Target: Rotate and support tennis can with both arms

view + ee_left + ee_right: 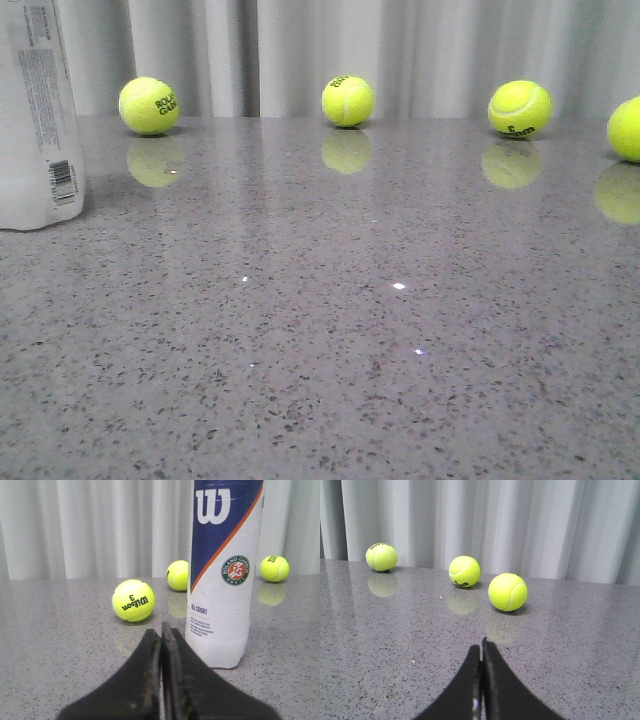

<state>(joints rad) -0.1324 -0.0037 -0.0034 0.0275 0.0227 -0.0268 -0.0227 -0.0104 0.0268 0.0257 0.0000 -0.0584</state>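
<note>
The left gripper [161, 645] (fingers together) sat just short of the upright tennis can [225, 575]; the right gripper [481, 652] was likewise closed — both should open before contact.

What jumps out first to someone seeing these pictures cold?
The bright yellow-green tennis balls strung along the far edge of the glossy grey speckled table, each mirrored in its surface. Next, the tall white-and-navy tennis can standing upright at the table's left. Both black hands, left hand and right hand, are shut and empty.
</note>
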